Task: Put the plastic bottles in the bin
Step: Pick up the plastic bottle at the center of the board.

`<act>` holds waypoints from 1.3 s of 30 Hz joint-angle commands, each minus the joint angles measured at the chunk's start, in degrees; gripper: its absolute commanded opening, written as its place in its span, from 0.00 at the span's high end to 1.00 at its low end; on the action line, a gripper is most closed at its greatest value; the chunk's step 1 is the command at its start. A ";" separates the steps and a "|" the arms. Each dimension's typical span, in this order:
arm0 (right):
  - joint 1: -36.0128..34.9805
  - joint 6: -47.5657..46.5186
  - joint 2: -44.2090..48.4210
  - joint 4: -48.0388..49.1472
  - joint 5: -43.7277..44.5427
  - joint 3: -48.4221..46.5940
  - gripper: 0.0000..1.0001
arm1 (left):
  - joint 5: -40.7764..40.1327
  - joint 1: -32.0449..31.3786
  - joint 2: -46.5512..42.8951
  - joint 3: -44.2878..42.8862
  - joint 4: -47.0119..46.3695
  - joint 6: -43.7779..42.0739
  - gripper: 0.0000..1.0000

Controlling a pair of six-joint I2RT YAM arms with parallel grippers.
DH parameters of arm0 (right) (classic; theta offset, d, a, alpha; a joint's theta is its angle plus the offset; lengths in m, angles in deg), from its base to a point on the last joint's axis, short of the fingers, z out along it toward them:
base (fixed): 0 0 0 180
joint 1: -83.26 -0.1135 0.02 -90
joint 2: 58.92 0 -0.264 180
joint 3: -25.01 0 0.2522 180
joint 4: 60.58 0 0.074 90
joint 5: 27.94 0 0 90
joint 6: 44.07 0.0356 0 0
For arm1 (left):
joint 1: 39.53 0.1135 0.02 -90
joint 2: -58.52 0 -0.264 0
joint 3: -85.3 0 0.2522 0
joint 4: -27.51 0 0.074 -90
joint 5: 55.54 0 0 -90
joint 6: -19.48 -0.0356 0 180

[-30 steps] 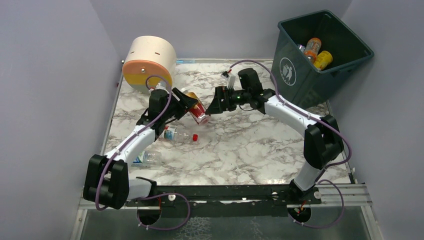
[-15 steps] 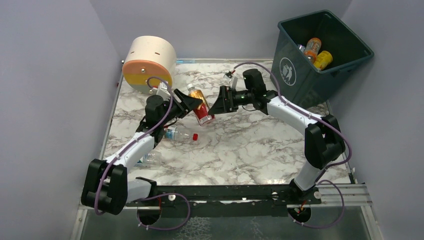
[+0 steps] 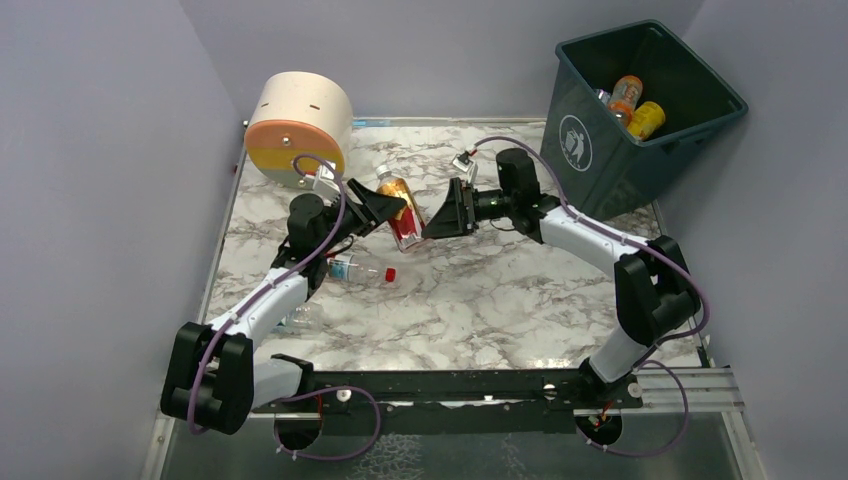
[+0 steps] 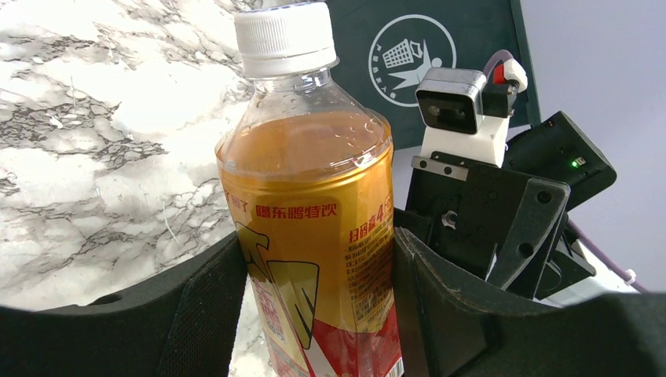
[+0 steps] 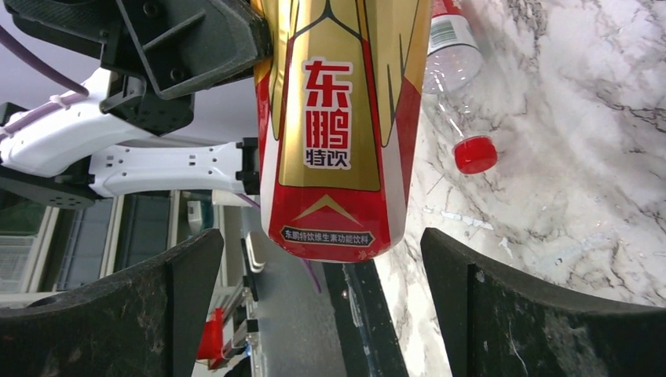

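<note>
My left gripper (image 3: 392,208) (image 4: 318,283) is shut on a plastic bottle (image 3: 402,212) (image 4: 314,204) with amber drink, a gold and red label and a white cap. It holds the bottle above the table's middle. My right gripper (image 3: 438,218) (image 5: 323,275) faces it, open, and the bottle's red base (image 5: 334,228) hangs just beyond its fingertips, apart from both. The dark green bin (image 3: 620,170) (image 4: 471,31) stands at the far right, with an orange bottle (image 3: 626,95) and a yellow bottle (image 3: 647,118) inside. A clear bottle with a red cap (image 3: 358,269) (image 5: 455,71) lies on the table below the left arm. Another clear bottle (image 3: 296,318) lies by that arm's forearm.
A cream cylinder with an orange face (image 3: 298,125) lies at the far left corner of the marble table (image 3: 480,300). Purple walls close in the left, far and right sides. The black rail with the arm bases (image 3: 450,385) runs along the near edge.
The left gripper has raised the bottle and tipped it more upright. The right gripper has shifted and turned a little, so its open jaws now face the bottle's base.
</note>
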 commanded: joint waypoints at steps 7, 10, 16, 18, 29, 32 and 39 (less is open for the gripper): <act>-0.45 2.88 1.25 4.70 -2.41 0.40 0.00 | 1.77 -0.05 -0.66 0.21 -3.17 -0.08 0.37; -1.31 2.68 0.38 4.21 -1.84 -0.02 0.01 | 1.68 -0.05 -0.74 0.42 -3.17 -0.03 0.37; -3.74 0.95 -1.70 1.36 0.32 -2.68 0.03 | 1.53 -0.05 -0.75 0.30 -3.17 -0.08 0.37; -4.23 0.48 -2.22 0.56 0.93 -3.38 0.04 | 1.39 -0.05 -0.83 0.55 -3.17 -0.08 0.37; -5.24 -0.13 -4.67 -0.94 4.41 -5.47 0.06 | 1.28 -0.14 -1.88 2.06 -3.17 0.52 0.37; -5.89 -1.04 -5.90 -2.80 5.04 -7.17 0.07 | 1.25 -0.14 -1.76 2.10 -3.17 0.67 0.37; -6.72 -1.96 -7.97 -4.11 6.32 -8.87 0.13 | 0.89 -0.14 -2.13 2.10 -3.17 0.89 0.37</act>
